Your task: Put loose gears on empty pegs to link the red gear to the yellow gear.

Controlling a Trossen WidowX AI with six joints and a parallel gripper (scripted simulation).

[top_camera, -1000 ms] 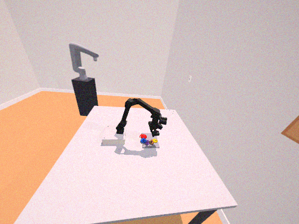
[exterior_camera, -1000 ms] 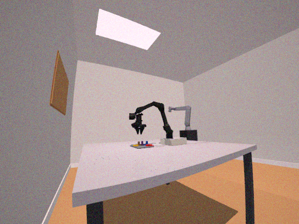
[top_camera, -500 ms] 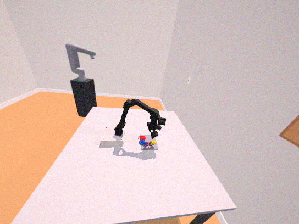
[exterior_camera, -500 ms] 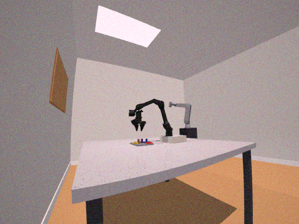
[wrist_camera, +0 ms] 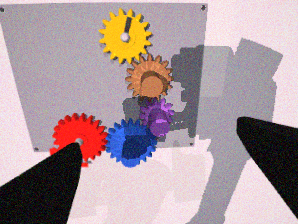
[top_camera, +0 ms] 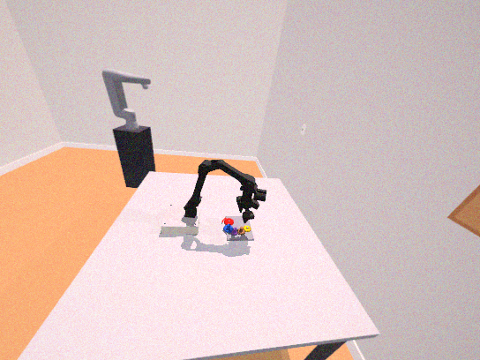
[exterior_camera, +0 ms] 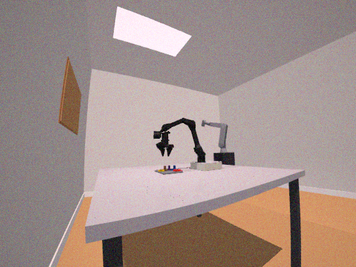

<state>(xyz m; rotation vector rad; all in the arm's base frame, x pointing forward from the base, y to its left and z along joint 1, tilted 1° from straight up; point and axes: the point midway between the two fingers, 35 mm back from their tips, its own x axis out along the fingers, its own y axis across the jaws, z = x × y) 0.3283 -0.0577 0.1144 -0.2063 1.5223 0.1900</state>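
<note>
Red gear and yellow gear (black stripe noted) sit on the grey board. Between them runs a line of three: blue gear beside the red, then purple gear, then brown gear beside the yellow. Neighbours appear to mesh, though shadow obscures the purple gear's teeth. Gripper is open, holding nothing, above the board. The black arm arches over from its pale base on the white surface. Beyond the surface, a grey arm stands on a black pedestal.
</note>
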